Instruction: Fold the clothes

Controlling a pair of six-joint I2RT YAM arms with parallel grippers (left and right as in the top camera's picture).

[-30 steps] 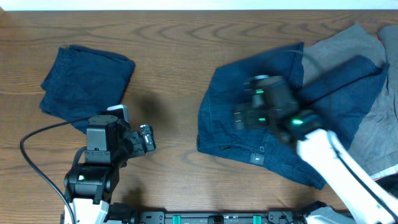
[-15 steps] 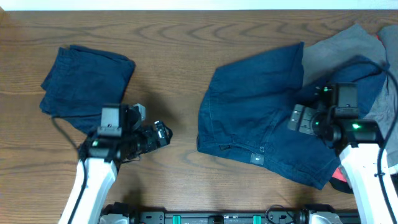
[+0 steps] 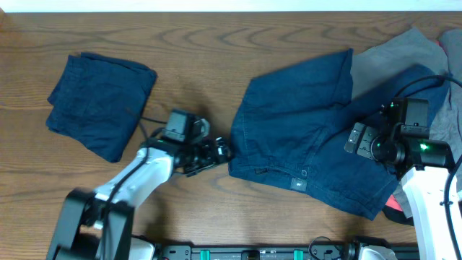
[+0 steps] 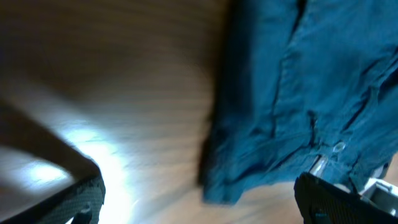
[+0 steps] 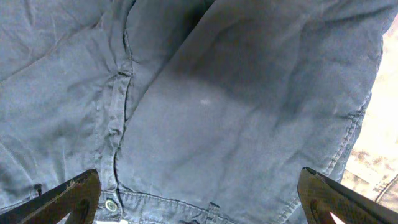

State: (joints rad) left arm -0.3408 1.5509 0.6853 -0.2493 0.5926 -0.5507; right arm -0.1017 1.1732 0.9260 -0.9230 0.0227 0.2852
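While a folded navy-blue cloth garment [image 3: 101, 101] lies at the left of the brown wooden tabletop [image 3: 202, 43], the left gripper [image 3: 225, 150] is just beside the left edge of the spread-out navy-blue shorts [image 3: 296, 123] at centre, jaws wide and empty. The right gripper [image 3: 359, 137] hangs over the shorts' right part, jaws wide, holding nothing. A crumpled grey cloth garment [image 3: 393, 50] touches the shorts at far right.

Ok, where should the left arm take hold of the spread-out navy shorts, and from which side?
Probably the waistband corner of the shorts, at their lower-left edge in the overhead view. Come in low across the table from the left. That corner lies flat at the cloth's edge with nothing over it, and the open left gripper sits just beside it.
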